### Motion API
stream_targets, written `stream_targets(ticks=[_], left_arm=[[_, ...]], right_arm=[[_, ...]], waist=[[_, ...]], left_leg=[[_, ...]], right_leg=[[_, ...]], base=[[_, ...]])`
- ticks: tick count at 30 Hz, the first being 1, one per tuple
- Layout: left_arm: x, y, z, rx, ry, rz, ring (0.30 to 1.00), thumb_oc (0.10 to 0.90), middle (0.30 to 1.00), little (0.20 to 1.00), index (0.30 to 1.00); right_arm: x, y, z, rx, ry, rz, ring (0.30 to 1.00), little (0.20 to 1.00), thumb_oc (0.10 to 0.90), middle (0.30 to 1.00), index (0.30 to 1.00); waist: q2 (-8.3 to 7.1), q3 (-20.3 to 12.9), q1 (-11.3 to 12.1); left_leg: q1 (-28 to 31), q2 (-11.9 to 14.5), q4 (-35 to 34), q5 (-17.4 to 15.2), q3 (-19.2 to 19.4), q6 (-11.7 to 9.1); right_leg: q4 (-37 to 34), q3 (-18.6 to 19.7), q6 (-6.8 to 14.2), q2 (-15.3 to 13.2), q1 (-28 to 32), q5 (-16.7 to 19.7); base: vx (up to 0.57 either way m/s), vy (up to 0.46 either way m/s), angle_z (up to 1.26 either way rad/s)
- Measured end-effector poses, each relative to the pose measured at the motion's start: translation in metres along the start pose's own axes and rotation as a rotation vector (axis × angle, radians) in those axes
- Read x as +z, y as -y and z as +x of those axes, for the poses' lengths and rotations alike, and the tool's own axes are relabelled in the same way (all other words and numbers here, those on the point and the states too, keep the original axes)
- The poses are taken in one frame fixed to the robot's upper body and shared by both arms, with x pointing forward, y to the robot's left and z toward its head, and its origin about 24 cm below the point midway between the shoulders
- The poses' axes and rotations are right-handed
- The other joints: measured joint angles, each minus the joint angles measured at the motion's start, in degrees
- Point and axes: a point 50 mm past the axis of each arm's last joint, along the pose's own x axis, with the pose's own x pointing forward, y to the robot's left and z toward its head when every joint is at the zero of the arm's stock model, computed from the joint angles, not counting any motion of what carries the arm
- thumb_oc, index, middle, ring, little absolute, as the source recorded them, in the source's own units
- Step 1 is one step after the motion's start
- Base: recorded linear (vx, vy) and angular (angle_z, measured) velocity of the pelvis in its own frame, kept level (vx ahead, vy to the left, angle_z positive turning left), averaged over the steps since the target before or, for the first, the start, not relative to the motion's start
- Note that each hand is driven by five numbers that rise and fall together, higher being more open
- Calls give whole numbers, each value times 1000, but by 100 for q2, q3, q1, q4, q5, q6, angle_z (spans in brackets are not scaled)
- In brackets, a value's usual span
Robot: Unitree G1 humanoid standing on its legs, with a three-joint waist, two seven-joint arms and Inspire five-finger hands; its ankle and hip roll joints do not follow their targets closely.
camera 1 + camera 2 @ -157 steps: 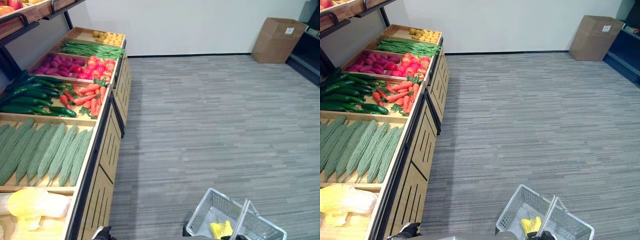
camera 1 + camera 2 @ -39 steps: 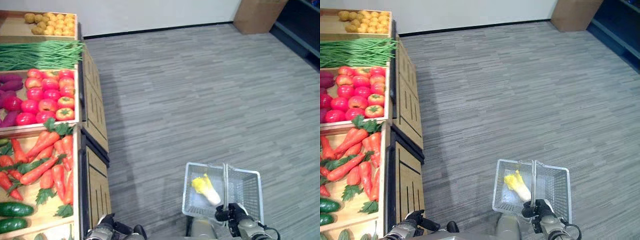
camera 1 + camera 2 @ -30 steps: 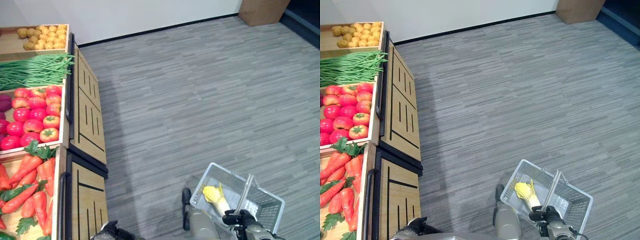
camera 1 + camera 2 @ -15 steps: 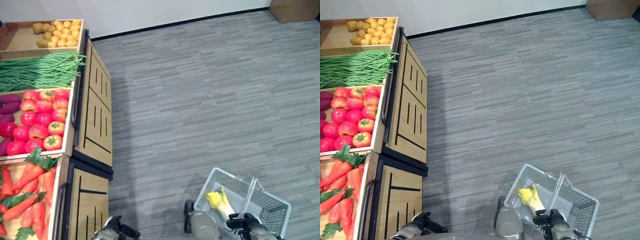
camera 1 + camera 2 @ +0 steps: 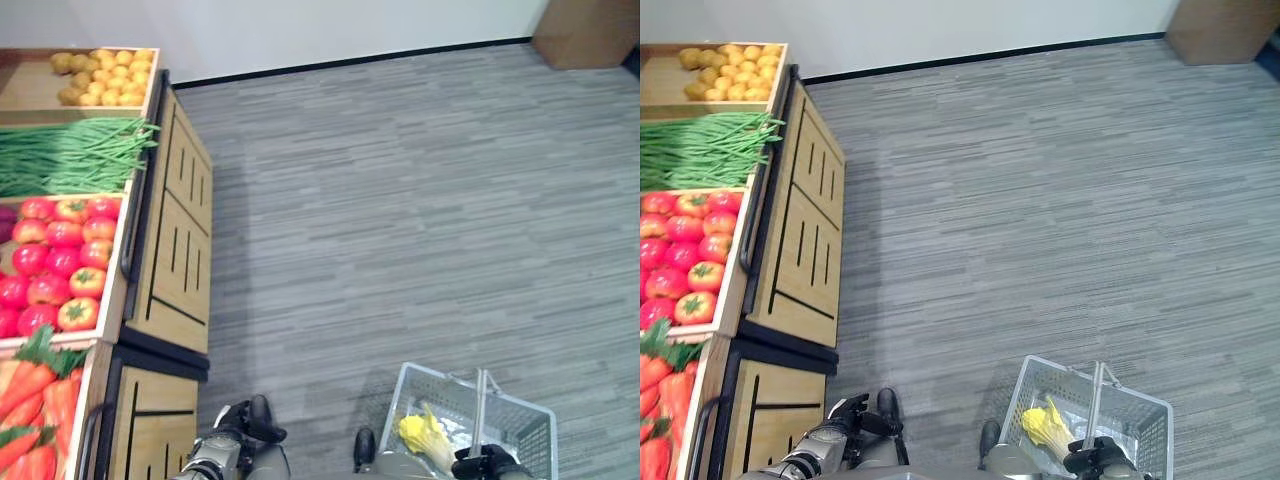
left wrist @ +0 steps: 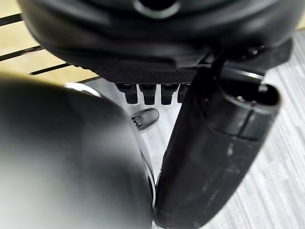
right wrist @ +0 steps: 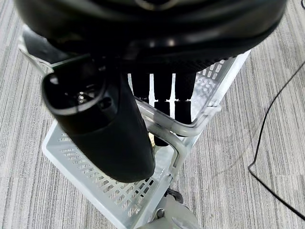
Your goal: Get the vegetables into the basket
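Note:
A grey wire basket (image 5: 505,415) hangs low at the right, over the floor. My right hand (image 5: 482,463) is shut on its handle (image 7: 164,125); the right wrist view has the fingers (image 7: 162,93) curled round the bar. A yellow-green cabbage (image 5: 424,433) lies inside the basket. The wooden display (image 5: 175,240) to the left holds potatoes (image 5: 100,70), green beans (image 5: 70,155), tomatoes (image 5: 55,265) and carrots (image 5: 35,400). My left hand (image 5: 232,432) hangs by the display's front, relaxed and holding nothing.
Grey striped carpet (image 5: 400,200) stretches from the display to the far white wall. A cardboard box (image 5: 585,30) stands at the far right corner. The display's dark-edged front panels run along the left side.
The whole picture has shifted, so the camera has moved; cucumbers and gourds have left the view. The basket still hangs from my right hand with the cabbage inside.

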Motion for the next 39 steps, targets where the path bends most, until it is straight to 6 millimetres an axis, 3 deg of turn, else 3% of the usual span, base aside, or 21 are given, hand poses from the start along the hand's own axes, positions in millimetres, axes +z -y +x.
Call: stream_targets(ticks=[1, 2, 3, 4, 5, 7, 10, 14, 18, 22, 23, 24, 25, 27, 29, 32, 33, 35, 36, 39], left_arm=[[-3, 3, -1, -8, -8, -3, 1000, 900, 1000, 1000, 1000], [-9, 9, -2, -22, -22, -3, 1000, 900, 1000, 1000, 1000], [-9, 3, -1, -5, -21, 11, 1000, 900, 1000, 1000, 1000], [-10, 0, -1, 1, -24, 13, 1000, 900, 1000, 1000, 1000], [-11, -2, -1, 7, -31, 13, 1000, 900, 1000, 1000, 1000], [-10, -2, -1, 6, -22, 15, 1000, 900, 1000, 1000, 1000], [-12, -6, -1, 15, -31, 21, 1000, 900, 1000, 1000, 1000], [-22, -9, -2, 21, -54, 25, 1000, 900, 1000, 1000, 1000], [-28, -13, -3, 31, -74, 30, 1000, 900, 1000, 1000, 1000], [-29, -14, -3, 31, -77, 32, 1000, 900, 1000, 1000, 1000], [-29, -14, -3, 30, -78, 33, 1000, 900, 1000, 1000, 1000], [-31, -11, -3, 21, -83, 48, 1000, 900, 1000, 1000, 1000], [-31, -11, -3, 20, -86, 52, 1000, 900, 1000, 1000, 1000], [-30, -10, -3, 17, -86, 70, 1000, 900, 1000, 1000, 1000], [-28, -12, -2, 21, -80, 74, 1000, 900, 1000, 1000, 1000], [-29, -14, -2, 27, -83, 69, 1000, 900, 1000, 1000, 1000], [-32, -14, -3, 27, -91, 67, 1000, 900, 1000, 1000, 1000], [-33, -14, -3, 29, -94, 66, 1000, 900, 1000, 1000, 1000], [-34, -19, -3, 40, -99, 70, 1000, 900, 1000, 1000, 1000], [-45, -9, -6, 16, -114, 60, 1000, 900, 1000, 1000, 1000]], right_arm=[[-5, 3, 0, -7, -15, -9, 300, 300, 400, 300, 300], [-13, 7, -1, -14, -33, -28, 300, 300, 400, 300, 300], [-16, -2, -2, 3, -46, -16, 300, 300, 400, 300, 300], [-16, -6, -2, 17, -47, -14, 300, 300, 400, 300, 300], [-19, -12, -2, 31, -53, 2, 300, 300, 400, 300, 300], [-11, -12, -2, 32, -35, 12, 300, 300, 400, 300, 300], [2, -14, -1, 40, 0, -6, 300, 300, 400, 300, 300], [1, -16, -1, 37, -3, -14, 300, 300, 400, 300, 300], [1, -23, -1, 52, -1, -10, 300, 300, 400, 300, 300], [0, -23, -1, 53, -6, -7, 300, 300, 400, 300, 300], [0, -23, -1, 52, -6, -8, 300, 300, 400, 300, 300], [7, -19, -1, 35, 18, -5, 300, 300, 400, 300, 300], [9, -17, 0, 31, 26, -6, 300, 300, 400, 300, 300], [13, -12, 0, 18, 41, 7, 300, 300, 400, 300, 300], [11, -15, 0, 29, 38, 3, 300, 300, 400, 300, 300], [17, -20, -1, 40, 63, 6, 300, 300, 400, 300, 300], [21, -19, -1, 38, 76, 9, 300, 300, 400, 300, 300], [26, -19, 0, 40, 83, 16, 300, 300, 400, 300, 300], [23, -24, -1, 55, 68, 32, 300, 300, 400, 300, 300], [18, -19, 0, 48, 49, 5, 300, 300, 400, 300, 300]], waist=[[66, -42, 6], [299, -185, 15], [99, -226, 48], [30, -244, 74], [-71, -299, 134], [-74, -306, 257], [-98, -359, 301], [-186, -543, 322], [-388, -867, 325], [-410, -945, 382], [-408, -949, 382], [-279, -963, 395], [-268, -960, 384], [-195, -806, 350], [-124, -665, 284], [-41, -471, 251], [-69, -442, 227], [-51, -378, 146], [-153, -351, 66], [37, -424, 150]], left_leg=[[71, -14, -38, 104, -8, 105], [209, -21, -150, -68, 51, 268], [315, -323, -209, -140, 175, 389], [340, -450, -208, -192, 230, 444], [353, -783, -208, -321, 299, 605], [415, -978, -208, -444, 453, 702], [489, -1115, -211, -575, 583, 734], [524, -1185, -212, -696, 703, 773], [539, -1301, -213, -788, 742, 803], [590, -1336, -241, -911, 751, 872], [590, -1350, -243, -990, 752, 871], [575, -1288, -240, -1034, 796, 961], [588, -1293, -241, -1025, 797, 1018], [762, -1368, -245, -1132, 686, 1205], [935, -1431, -243, -1219, 483, 1318], [1131, -1410, -241, -1244, 399, 1268], [1220, -1404, -236, -1240, 331, 1207], [1290, -1355, -215, -1241, 147, 1141], [1385, -1395, -213, -1232, -34, 1062], [1485, -1097, -211, -1276, -96, 810]], right_leg=[[-9, 78, 77, 11, 30, -21], [-59, 213, 230, 42, 98, -69], [-58, 239, 400, -287, 136, -127], [-57, 258, 468, -391, 137, -137], [-9, 256, 643, -734, 132, -200], [178, 376, 812, -971, 12, -293], [230, 506, 847, -1115, -27, -290], [354, 600, 852, -1205, -130, -287], [369, 596, 872, -1298, -142, -276], [714, 646, 881, -1336, -282, -270], [884, 682, 883, -1346, -364, -270], [1870, 913, 888, -1298, -963, -267], [2214, 971, 889, -1315, -1132, -266], [3422, 1287, 1090, -1345, -1649, -80], [3679, 1397, 1065, -1281, -1724, -304], [2766, 1319, 937, -1073, -1849, -520], [2102, 1363, 945, -936, -1853, -421], [1534, 1691, 914, -677, -1782, -239], [1087, 1781, 726, -520, -1688, 385], [441, 1561, 493, -282, -1256, 819]], base=[[264, 148, -63], [288, 169, -39], [287, 170, -26], [302, 212, -1], [202, 151, 7], [209, 161, -15], [145, 89, -27], [111, 46, -16], [134, 45, -4], [73, 44, -2], [6, 102, -17], [-8, 86, -15], [88, 92, -10], [124, 23, 22], [184, -41, 39], [172, -141, 34], [79, -117, 36], [32, -123, 59], [-16, -164, 69], [-20, -184, 26]])
